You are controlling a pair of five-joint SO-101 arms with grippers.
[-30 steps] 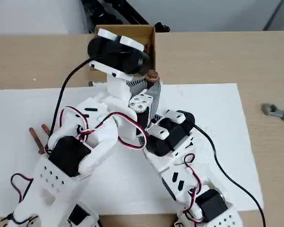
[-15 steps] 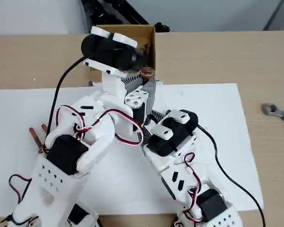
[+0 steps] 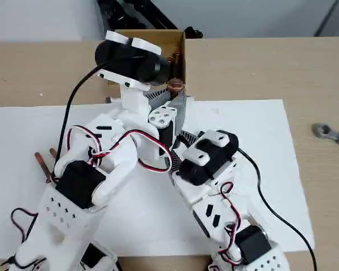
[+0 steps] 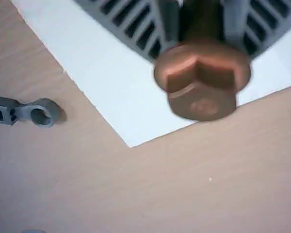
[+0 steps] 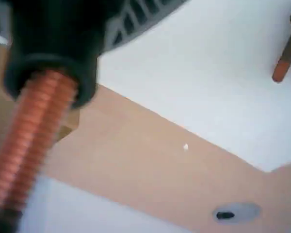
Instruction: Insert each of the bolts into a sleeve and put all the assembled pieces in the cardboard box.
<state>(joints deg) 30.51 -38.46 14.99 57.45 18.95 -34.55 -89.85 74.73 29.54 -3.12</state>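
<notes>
Over the far part of the white paper, just beside the cardboard box [image 3: 170, 38], I have both arms meeting so the bolt [image 4: 201, 80] can pass through the sleeve [image 5: 51, 53]. The left pincer [image 4: 202, 22] is clamped narrow on the bolt's shank; the right pincer [image 5: 63, 17] looks closed around the sleeve, with thread poking out beyond it

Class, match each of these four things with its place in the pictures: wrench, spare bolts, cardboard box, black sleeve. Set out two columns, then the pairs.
1 wrench
2 spare bolts
3 cardboard box
4 black sleeve

A around the copper bolt, on its thread
B lying on the white paper
C on the bare tabletop, right of the paper
D beyond the paper's far edge

Pairs: 1-C; 2-B; 3-D; 4-A
</notes>
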